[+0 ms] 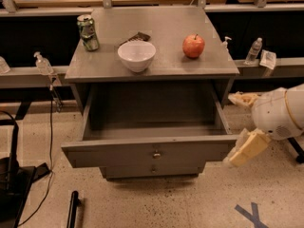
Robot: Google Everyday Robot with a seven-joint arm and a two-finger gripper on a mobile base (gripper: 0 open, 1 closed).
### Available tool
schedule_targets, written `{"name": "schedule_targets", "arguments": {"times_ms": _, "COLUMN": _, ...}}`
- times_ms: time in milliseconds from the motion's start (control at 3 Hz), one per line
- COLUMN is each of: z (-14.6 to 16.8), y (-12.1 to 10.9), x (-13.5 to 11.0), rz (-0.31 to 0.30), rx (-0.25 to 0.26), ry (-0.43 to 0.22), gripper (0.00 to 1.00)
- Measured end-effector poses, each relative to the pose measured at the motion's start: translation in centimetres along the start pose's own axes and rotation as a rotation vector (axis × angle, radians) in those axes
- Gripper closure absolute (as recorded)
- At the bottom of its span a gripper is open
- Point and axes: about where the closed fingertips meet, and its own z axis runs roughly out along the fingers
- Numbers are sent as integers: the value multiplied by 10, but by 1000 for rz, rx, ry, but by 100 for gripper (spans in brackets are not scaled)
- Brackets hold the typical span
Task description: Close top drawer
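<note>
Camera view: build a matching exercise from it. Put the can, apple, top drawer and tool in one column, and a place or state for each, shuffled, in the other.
Column one:
1. can
2. apple
3. top drawer
4. tool

Column two:
A. pulled open
B. back left of the cabinet top
C. beside the open drawer's right front corner
D. right of the bowl

Pairs: 1-B, 2-D, 3-A, 4-C

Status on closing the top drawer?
Nothing done yet: the top drawer is pulled far out, box open. In hand: the tool sits by the front's right end, contact unclear. Left: push the front in flush under the tabletop.
</note>
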Motion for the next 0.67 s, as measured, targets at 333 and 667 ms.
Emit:
{"name": "schedule_targets", "arguments": {"times_ms": 333, "z": 36, "y": 10, "x": 15, "rz": -35, "rx": -29, "ry": -127, "gripper": 0}}
{"name": "schedule_targets", "arguments": {"times_ms": 667, "z": 63, "y": 20, "x": 29, "rz": -65, "rx": -40, "ry": -176, "gripper": 18}}
